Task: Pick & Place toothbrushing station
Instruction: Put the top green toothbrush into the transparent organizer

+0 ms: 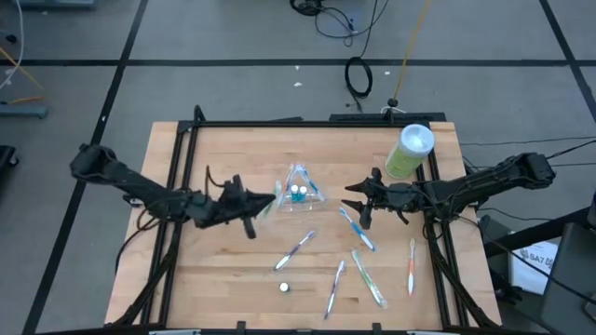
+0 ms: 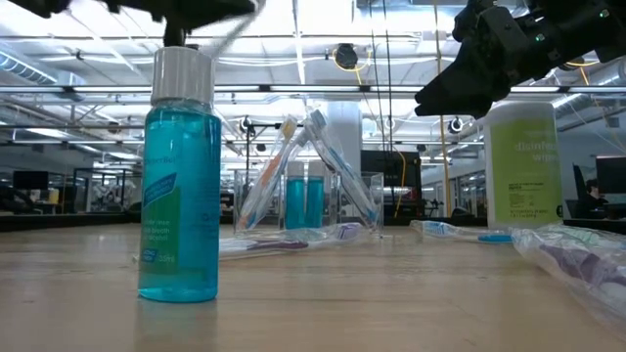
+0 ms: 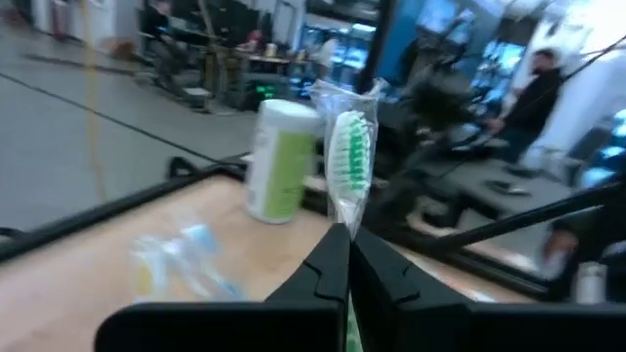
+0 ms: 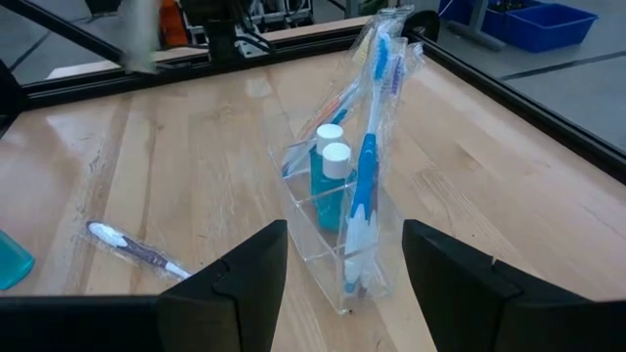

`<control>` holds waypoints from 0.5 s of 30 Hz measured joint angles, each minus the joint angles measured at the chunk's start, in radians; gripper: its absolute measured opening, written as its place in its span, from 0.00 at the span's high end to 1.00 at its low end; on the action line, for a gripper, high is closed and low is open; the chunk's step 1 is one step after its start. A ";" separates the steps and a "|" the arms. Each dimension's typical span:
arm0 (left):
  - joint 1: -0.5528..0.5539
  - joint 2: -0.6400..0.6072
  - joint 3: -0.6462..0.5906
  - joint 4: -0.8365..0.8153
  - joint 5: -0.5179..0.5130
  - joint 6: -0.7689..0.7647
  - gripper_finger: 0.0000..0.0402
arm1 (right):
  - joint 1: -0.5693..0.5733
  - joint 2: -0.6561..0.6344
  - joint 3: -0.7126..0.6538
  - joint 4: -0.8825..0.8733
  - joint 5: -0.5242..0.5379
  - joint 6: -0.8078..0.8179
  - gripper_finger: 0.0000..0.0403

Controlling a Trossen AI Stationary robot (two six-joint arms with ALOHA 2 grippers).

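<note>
A clear plastic holder (image 1: pixel 298 194) stands mid-table. It holds several wrapped toothbrushes leaning against each other and two small teal bottles with white caps (image 4: pixel 331 174). My left gripper (image 1: pixel 264 207) is just left of the holder, shut on a wrapped toothbrush with green bristles (image 3: pixel 349 154). My right gripper (image 1: pixel 359 201) is open and empty to the right of the holder (image 4: pixel 337 230). Several toothbrushes (image 1: pixel 357 229) lie flat on the near half of the table. A small teal bottle (image 2: pixel 179 186) stands upright near the front edge (image 1: pixel 285 288). My left gripper pinches the wrapped toothbrush between its two fingertips, on the stem just below the bristle head (image 3: pixel 343 230). The fingers point roughly level toward the table's right. The head sticks out past the fingertips, and the brush is lifted clear of the table.
A tall light-green canister with a white lid (image 1: pixel 410 149) stands at the far right, behind my right arm. A black frame (image 1: pixel 279 122) runs along the table's edges. Bare wood lies at the near left (image 1: pixel 214 279).
</note>
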 joint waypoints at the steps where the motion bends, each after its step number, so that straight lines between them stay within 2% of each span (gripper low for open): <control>1: 0.017 0.004 -0.001 0.008 -0.001 0.015 0.99 | 0.000 0.000 0.000 0.000 0.000 0.000 0.51; 8: 0.137 0.099 0.000 0.191 0.025 0.166 0.99 | 0.000 0.000 0.000 0.000 0.000 0.000 0.51; 15: 0.236 0.257 0.000 0.317 0.058 0.181 0.99 | 0.000 0.000 0.000 0.000 0.001 -0.002 0.51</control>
